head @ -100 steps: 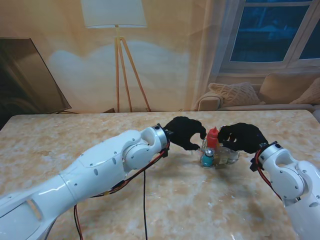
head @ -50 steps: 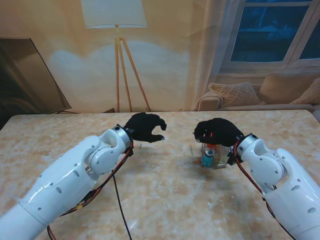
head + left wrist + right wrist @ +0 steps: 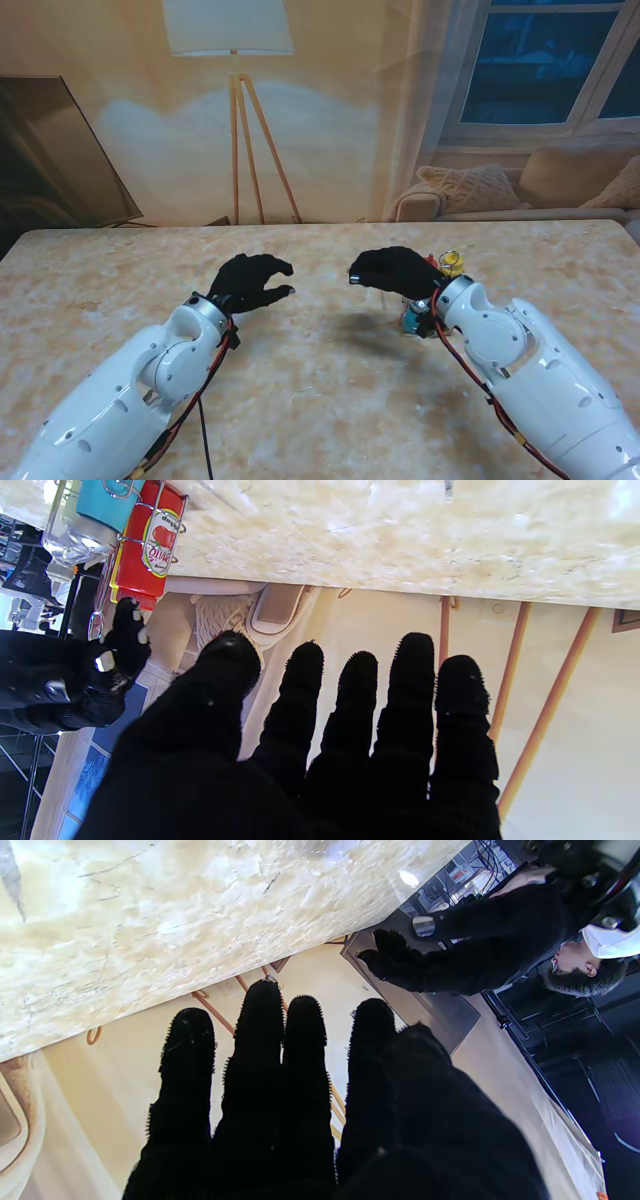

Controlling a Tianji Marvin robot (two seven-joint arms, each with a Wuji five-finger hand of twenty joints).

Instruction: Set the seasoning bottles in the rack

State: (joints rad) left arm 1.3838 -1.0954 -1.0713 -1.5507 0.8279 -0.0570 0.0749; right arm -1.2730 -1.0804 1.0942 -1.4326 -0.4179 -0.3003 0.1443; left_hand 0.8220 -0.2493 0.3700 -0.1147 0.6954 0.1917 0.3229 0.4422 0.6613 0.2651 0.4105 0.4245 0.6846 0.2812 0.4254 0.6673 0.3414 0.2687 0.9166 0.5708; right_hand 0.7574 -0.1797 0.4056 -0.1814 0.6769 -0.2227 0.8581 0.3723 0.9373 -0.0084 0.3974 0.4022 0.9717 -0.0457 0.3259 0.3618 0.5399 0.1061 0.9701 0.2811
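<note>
Seasoning bottles sit in the wire rack (image 3: 131, 545) on the right part of the marble bench (image 3: 330, 400), mostly hidden in the stand view behind the right wrist; only a teal-capped bottle (image 3: 412, 320), a red top and a yellow top (image 3: 452, 263) peek out there. Going left to right in the stand view: the left hand (image 3: 250, 281) hangs over bare bench left of centre, well apart from the rack, holding nothing, its fingers (image 3: 280, 268) stretched forward and slightly parted, the thumb set off to the side. Its wrist view shows the four fingers (image 3: 415, 680) straight and side by side with thin gaps between them, touching nothing, and beyond them the rack with a red ketchup bottle (image 3: 150, 540) standing just beside the teal-capped bottle (image 3: 102, 505). The right hand (image 3: 392, 272) comes next, hovering just left of the rack and nearer the middle of the bench, also holding nothing. Its fingers (image 3: 260, 1040) reach out nearly straight, the middle two pressed together, the outer ones a little apart, clear of the bench and of the bottles.
</note>
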